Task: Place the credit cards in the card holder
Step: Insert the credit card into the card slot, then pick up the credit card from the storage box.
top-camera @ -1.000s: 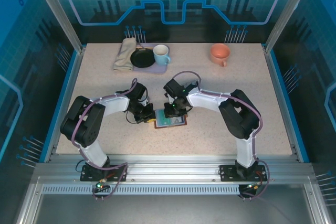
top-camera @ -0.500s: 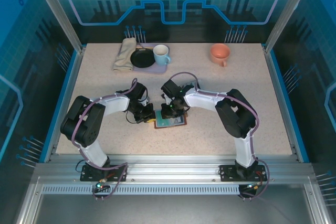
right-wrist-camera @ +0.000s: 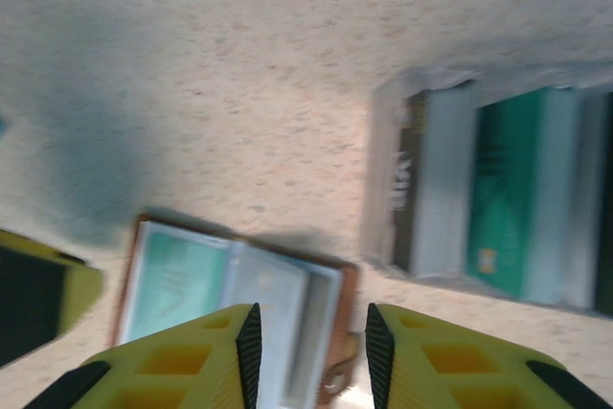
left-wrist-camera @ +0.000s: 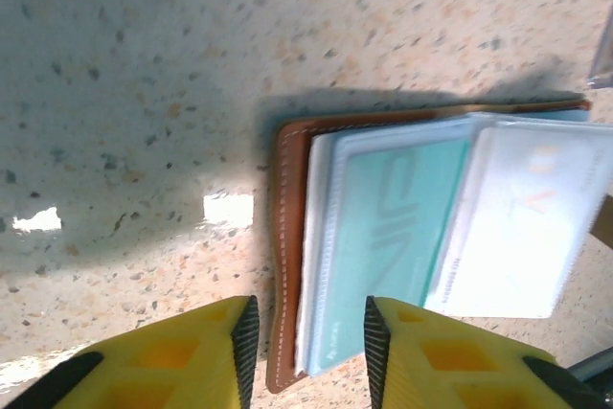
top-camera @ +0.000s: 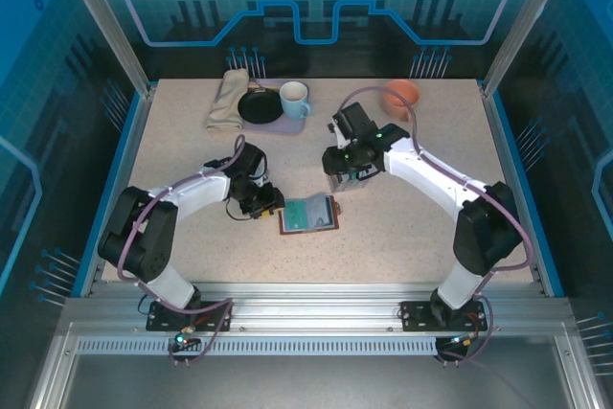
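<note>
A speckled worktop seen from above, with two robot arms reaching in from the near edge. The brown card holder lies open and flat near the middle of the worktop, between the two arms.

In the left wrist view, a teal card rests on the holder's inside, and a white card overlaps the teal card's right side. The brown leather edge shows along the left and top.

The left end effector sits just beside the holder's left edge. Its yellow fingers stand apart, gripping nothing, with the holder's edge showing in the gap below.

The right end effector hangs over a small tray just beyond the holder's far right corner. Its jaws are also apart and empty. The right wrist view is blurred. It shows more cards packed side by side in the tray, in bands of grey, white and teal, with the open holder nearby.

At the far edge sit a folded cloth, a dark pan, a pale blue mug and, well apart to the right, an orange cup.
</note>
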